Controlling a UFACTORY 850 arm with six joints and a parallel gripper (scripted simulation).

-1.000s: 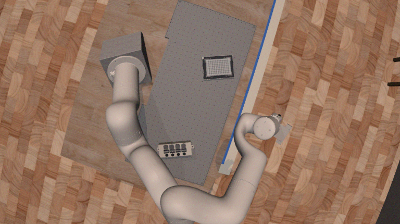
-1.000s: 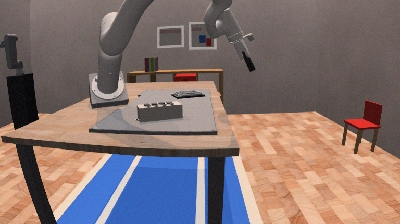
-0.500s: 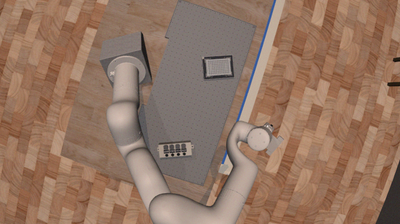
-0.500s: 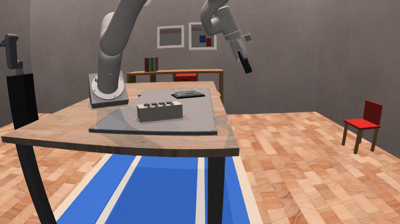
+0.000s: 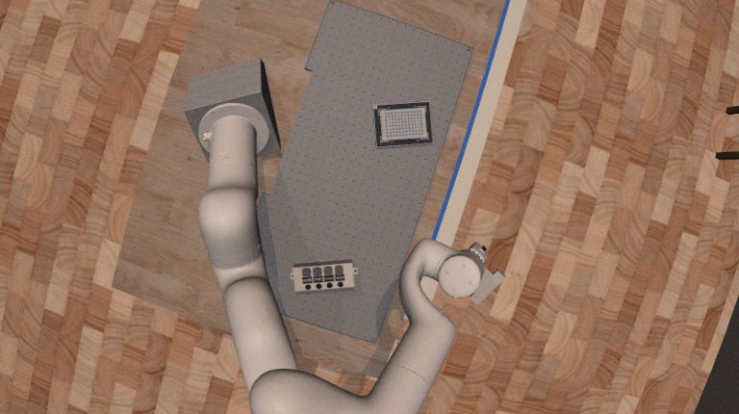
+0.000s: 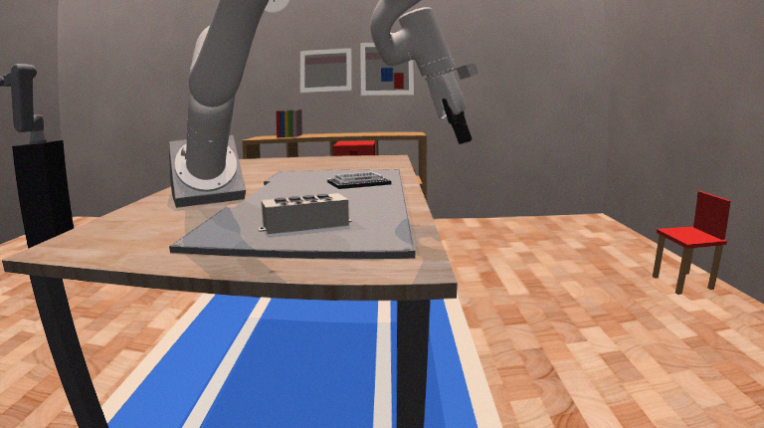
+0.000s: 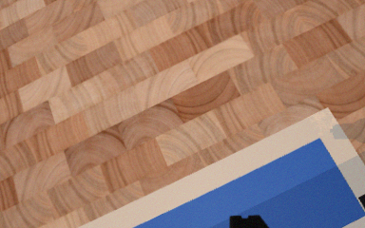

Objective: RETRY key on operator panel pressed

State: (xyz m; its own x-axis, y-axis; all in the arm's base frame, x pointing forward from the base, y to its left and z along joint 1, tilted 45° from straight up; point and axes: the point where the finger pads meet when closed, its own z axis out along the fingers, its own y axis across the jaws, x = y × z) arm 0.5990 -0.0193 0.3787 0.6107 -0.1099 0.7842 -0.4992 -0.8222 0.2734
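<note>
The operator panel (image 5: 323, 276) is a small grey box with four dark keys in a row. It sits near the front of the grey perforated plate (image 5: 359, 169) and also shows in the exterior view (image 6: 303, 212). No lamp looks lit, and the key names are too small to read. My gripper (image 6: 462, 130) is shut and empty. It hangs high in the air beyond the table's right edge, well to the right of the panel. In the wrist view only its dark fingertips (image 7: 248, 221) show, above the wooden floor and the blue rug (image 7: 285, 199).
A black-framed well plate (image 5: 402, 123) lies on the plate farther back. The arm's base block (image 5: 231, 107) stands at the table's left side. A black post with a camera mount (image 6: 33, 175) stands left of the table, and a red chair (image 6: 692, 240) stands far right.
</note>
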